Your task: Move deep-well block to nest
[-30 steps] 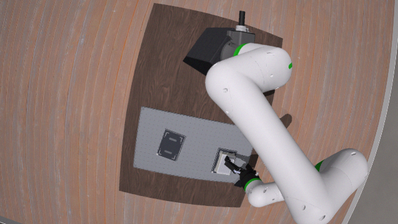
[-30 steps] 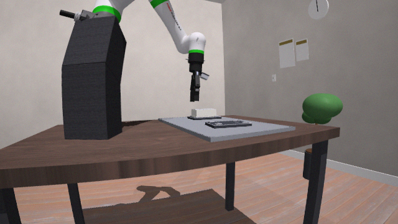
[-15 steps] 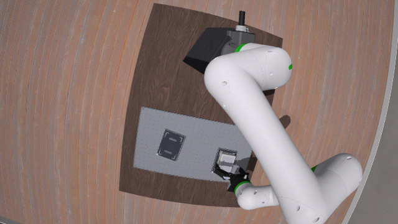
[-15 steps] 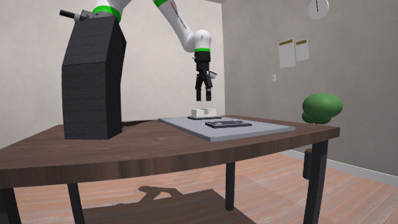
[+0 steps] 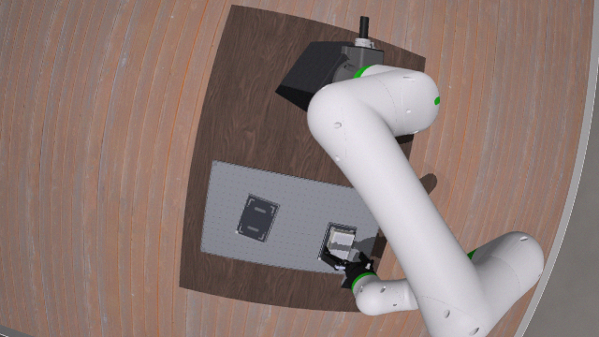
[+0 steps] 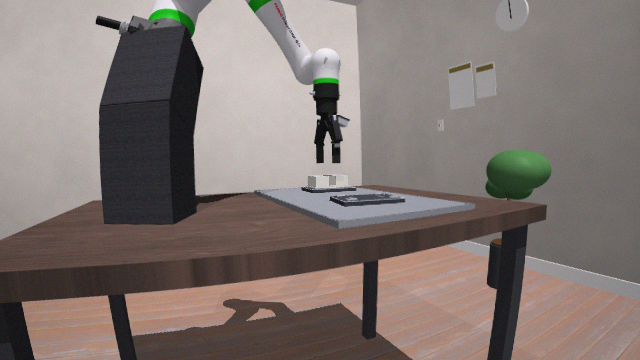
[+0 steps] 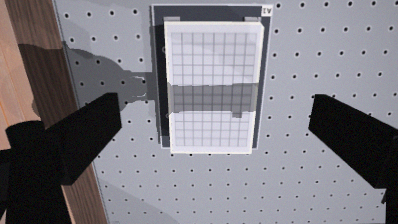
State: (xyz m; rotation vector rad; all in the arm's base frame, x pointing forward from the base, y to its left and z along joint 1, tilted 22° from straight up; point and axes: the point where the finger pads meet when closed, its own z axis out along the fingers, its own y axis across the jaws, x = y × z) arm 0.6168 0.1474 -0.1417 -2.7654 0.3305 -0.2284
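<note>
The white 96-well deep-well block (image 7: 212,85) (image 5: 338,241) sits in the dark plate nest N1 on the grey perforated baseplate (image 5: 285,225). It also shows in the exterior view (image 6: 327,180). An A1 label (image 7: 267,10) marks the nest's corner at the upper right in the wrist view. My gripper (image 6: 327,160) hangs straight above the block, well clear of it, fingers wide open and empty. In the wrist view its two dark fingers stand left and right of the block (image 7: 215,135). The empty nest N2 (image 5: 257,217) lies further along the baseplate and also shows in the exterior view (image 6: 366,199).
A tall black pedestal (image 6: 147,125) carries the arm's base at the table's other end. The baseplate's edge and the wooden table top (image 7: 30,75) run just left of N1 in the wrist view. A green plant (image 6: 517,175) stands beyond the table.
</note>
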